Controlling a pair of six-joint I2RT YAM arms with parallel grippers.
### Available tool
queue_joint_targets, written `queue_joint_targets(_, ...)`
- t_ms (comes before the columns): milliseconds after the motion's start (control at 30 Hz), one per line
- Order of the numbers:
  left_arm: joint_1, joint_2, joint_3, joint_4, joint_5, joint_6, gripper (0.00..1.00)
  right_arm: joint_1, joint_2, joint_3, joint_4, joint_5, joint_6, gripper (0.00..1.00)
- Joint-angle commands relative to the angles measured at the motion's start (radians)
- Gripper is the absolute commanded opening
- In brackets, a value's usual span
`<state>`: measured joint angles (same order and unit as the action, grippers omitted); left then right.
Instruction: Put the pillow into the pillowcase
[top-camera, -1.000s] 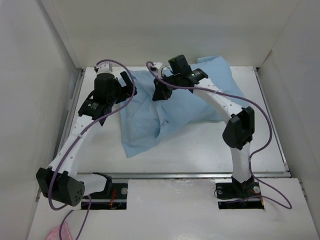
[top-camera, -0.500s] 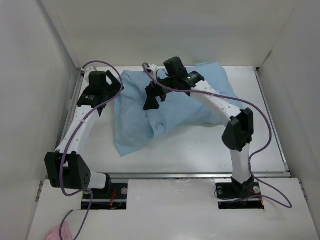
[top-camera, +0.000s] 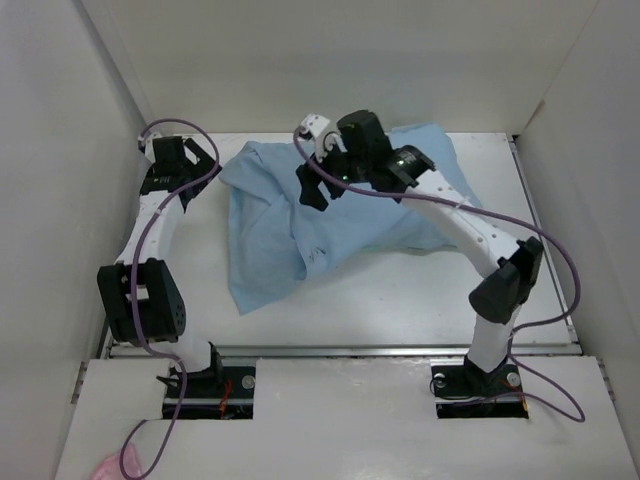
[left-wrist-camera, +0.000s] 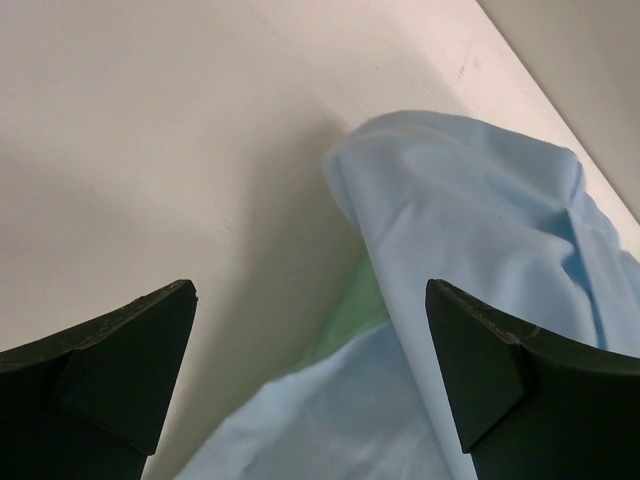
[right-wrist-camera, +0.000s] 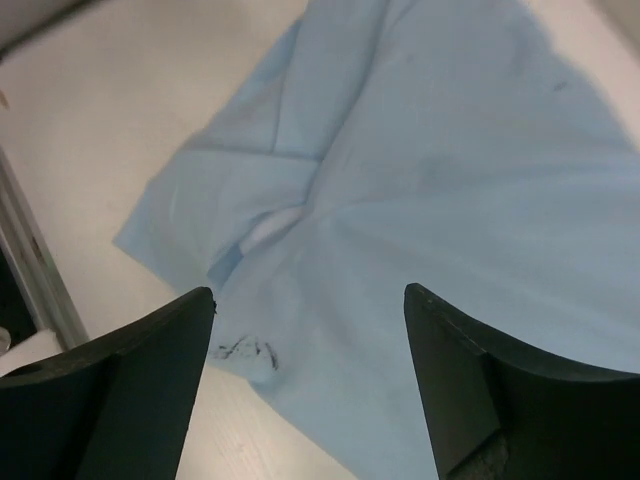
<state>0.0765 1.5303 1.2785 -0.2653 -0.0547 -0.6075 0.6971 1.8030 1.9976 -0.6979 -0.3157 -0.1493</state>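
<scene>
My left jaws gape empty just beside the pillowcase (left-wrist-camera: 480, 220), at its rumpled left edge. My right jaws hang open above its middle. It lies heaped on the table (top-camera: 400, 290), probably light, limp and slippery. I'd pinch the hem where the green lining (left-wrist-camera: 352, 318) shows. I can't see the pillow.

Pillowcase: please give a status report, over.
Left fingers open, empty. Right fingers open, empty, above rumpled pillowcase. Pillow not visible. No obstacle seen.

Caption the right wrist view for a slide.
Open right end effector hovering over the rumpled light blue fabric pillowcase on the white table.
</scene>
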Motion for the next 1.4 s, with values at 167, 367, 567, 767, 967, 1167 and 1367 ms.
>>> queue_joint_targets(167, 0.029, 0.05, 0.1, 0.09, 0.114, 0.04, 1.0, 0.093, 0.116, -0.074, 0.023, 0.052, 0.074, 0.72)
queue_joint_targets(367, 0.029, 0.068, 0.081, 0.1, 0.138, 0.049, 1.0, 0.093, 0.205, -0.048, 0.055, 0.06, 0.142, 0.26)
queue_joint_targets(567, 0.051, 0.105, 0.081, 0.109, 0.174, 0.058, 1.0, 0.111, 0.157, -0.036, 0.064, -0.103, 0.114, 0.0)
queue_joint_targets(767, 0.051, 0.145, 0.09, 0.127, 0.199, 0.067, 1.0, 0.131, 0.169, 0.017, 0.063, -0.223, 0.08, 0.0)
queue_joint_targets(967, 0.051, 0.194, 0.11, 0.127, 0.208, 0.068, 1.0, 0.14, 0.311, 0.119, 0.04, -0.224, 0.08, 0.0)
queue_joint_targets(1167, 0.083, 0.234, 0.154, 0.127, 0.252, 0.068, 1.0, 0.14, 0.375, 0.193, 0.028, -0.21, 0.076, 0.16)
queue_joint_targets(1367, 0.105, 0.3, 0.278, 0.115, 0.315, 0.089, 1.0, 0.14, 0.181, 0.181, 0.014, -0.002, 0.022, 1.0)
